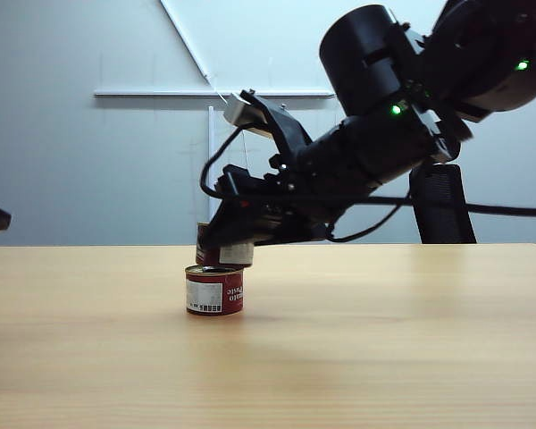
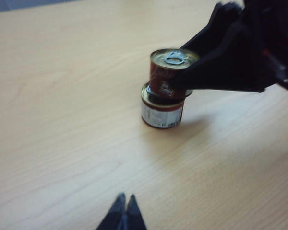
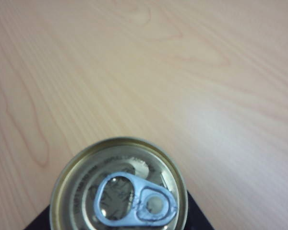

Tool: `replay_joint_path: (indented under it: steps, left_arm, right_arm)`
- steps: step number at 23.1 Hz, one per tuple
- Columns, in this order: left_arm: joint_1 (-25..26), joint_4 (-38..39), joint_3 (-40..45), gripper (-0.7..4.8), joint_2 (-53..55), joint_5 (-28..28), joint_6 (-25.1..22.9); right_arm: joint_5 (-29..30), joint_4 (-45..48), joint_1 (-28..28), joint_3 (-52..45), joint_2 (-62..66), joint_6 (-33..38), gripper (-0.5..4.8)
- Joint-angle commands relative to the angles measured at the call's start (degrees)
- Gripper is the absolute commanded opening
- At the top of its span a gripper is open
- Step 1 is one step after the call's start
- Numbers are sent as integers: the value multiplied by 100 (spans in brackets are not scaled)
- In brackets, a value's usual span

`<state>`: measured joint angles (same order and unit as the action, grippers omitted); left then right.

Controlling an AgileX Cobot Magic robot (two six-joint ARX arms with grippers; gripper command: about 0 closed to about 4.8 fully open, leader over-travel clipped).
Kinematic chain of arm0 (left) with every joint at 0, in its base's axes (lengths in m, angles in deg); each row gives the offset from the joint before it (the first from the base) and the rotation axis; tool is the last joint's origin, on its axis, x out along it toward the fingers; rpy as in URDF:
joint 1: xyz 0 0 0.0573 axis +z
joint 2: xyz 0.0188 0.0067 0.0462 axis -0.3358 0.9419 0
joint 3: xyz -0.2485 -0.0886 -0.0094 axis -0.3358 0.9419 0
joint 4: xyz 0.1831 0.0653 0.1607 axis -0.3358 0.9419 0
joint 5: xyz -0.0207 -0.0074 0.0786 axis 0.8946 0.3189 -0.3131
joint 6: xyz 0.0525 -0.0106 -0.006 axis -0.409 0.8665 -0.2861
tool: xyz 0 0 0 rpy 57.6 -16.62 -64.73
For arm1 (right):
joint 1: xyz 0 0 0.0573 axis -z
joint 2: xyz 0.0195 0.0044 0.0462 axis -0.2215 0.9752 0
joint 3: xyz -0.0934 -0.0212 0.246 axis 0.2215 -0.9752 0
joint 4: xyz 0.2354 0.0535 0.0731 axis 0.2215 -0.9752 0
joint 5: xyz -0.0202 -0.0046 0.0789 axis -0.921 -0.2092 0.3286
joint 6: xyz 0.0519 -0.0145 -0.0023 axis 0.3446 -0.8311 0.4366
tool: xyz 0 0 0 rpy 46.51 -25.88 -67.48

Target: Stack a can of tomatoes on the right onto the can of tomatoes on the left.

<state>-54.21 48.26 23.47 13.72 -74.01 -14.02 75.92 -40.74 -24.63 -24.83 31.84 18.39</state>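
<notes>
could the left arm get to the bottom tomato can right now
Probably yes. Bare table lies between the shut left gripper and the bottom can; the right gripper only holds the top can above it.

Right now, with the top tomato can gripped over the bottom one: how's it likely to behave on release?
The upper can looks rigid metal, so the right tool shouldn't dent it. It sits off-centre over the lower can, so it may tip or slide. On its side it would probably roll. The left tool hangs well clear, shut.

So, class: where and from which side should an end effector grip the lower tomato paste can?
Grip the lower tomato paste can across its curved label wall, level from the side: it stands upright, and the upper can in the right end effector covers its lid.
</notes>
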Motion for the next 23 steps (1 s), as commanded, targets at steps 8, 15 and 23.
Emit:
replay_joint_path:
  steps: [8,15,23]
  left_arm:
    - [-2,-70,-20,-2,-35,26,-37]
    - [-2,-70,-20,-2,-35,26,-37]
    - [249,-66,-22,-2,-57,138,-37]
  right_arm:
    - [-74,188,-118,85,103,2,79]
    - [-339,201,-116,111,144,2,340]
    - [-59,332,-114,809,-382,1115,479]
